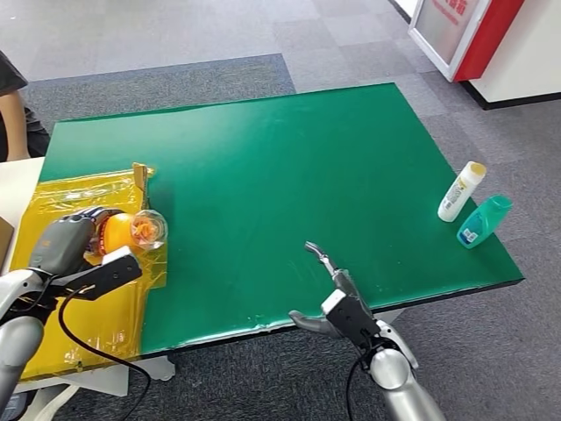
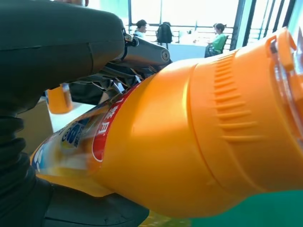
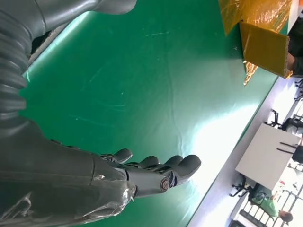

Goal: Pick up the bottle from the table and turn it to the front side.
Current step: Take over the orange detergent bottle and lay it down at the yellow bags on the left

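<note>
An orange bottle [image 1: 127, 231] with a clear cap lies on its side in my left hand [image 1: 73, 241], above the yellow sheet at the table's left end. The left wrist view shows the bottle's orange neck [image 2: 200, 137] and a red and blue label [image 2: 103, 132], with my thumb under it and my fingers [image 2: 143, 54] behind. My right hand [image 1: 334, 294] hovers over the front edge of the green table [image 1: 298, 158], fingers [image 3: 161, 165] spread and holding nothing.
A white bottle with a yellow cap [image 1: 461, 190] and a teal bottle [image 1: 485, 219] stand near the table's right front corner. A yellow plastic sheet [image 1: 79, 197] covers the left end, with a cardboard piece [image 1: 139, 178] standing on it. A person's arm [image 1: 13, 123] is at the far left.
</note>
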### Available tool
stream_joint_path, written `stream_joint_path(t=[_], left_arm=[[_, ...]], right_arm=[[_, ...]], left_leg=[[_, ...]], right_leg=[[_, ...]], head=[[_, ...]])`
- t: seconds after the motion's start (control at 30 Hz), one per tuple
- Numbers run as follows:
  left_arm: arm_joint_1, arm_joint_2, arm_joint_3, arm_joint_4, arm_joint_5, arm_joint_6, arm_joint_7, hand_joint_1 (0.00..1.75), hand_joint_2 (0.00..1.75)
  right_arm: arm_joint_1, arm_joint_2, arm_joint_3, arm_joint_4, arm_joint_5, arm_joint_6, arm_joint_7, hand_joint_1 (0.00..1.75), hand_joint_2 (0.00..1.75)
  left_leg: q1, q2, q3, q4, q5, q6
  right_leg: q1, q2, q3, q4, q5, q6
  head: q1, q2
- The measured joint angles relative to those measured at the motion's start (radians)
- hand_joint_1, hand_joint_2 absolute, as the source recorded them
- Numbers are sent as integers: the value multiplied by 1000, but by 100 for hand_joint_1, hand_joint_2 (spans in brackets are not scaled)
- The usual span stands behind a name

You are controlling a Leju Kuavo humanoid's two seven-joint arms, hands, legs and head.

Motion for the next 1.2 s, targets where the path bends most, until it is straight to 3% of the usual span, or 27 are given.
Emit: stream_joint_path(t=[0.13,0.23,0.37,0.53,0.67,1.1,1.13,1.17,1.2], left_arm=[[2,95,-26,26,-27,-3,-14,175,175],[14,139,-43,49,-73,5,-15,175,175],[29,156,-68,94,-105,14,-12,175,175],[44,143,-100,167,-161,42,3,175,175],[42,83,-111,237,-251,103,39,175,175],[-37,-237,-90,432,-489,177,130,175,175],[-43,-255,-86,445,-496,179,133,170,175],[-48,-271,-82,458,-502,182,136,150,175],[-54,-287,-77,473,-510,186,138,108,175]], right_arm=[[-23,6,11,0,6,4,21,0,175],[-34,8,26,1,0,0,33,0,175],[-40,8,37,9,-16,-6,36,0,175],[-42,8,44,25,-25,-8,31,0,175],[-30,8,46,31,-28,-10,18,0,175],[45,7,21,31,-12,19,-23,0,175],[45,7,19,31,-11,21,-23,0,175],[45,7,18,31,-9,23,-23,0,175],[45,7,17,31,-8,26,-24,0,175]], left_leg=[[0,1,0,0,0,0],[0,0,0,0,0,0],[0,0,-1,0,0,0],[0,0,-1,0,0,0],[0,0,-1,0,0,0],[0,-1,-1,0,0,1],[0,-1,-1,0,0,1],[0,-1,-1,0,0,1],[0,-1,-1,0,0,1]], right_leg=[[0,1,-1,0,0,0],[0,0,-1,0,-1,0],[0,0,-1,0,-1,0],[0,0,-1,0,-1,0],[0,0,-1,0,-1,0],[-1,-1,-1,-1,0,1],[-1,-1,-1,-1,0,1],[-1,-1,-1,-1,0,1],[-1,-1,-1,-1,0,1]], head=[[0,0],[0,0],[0,0],[0,0],[0,0],[0,0],[0,0],[0,0],[0,0]])
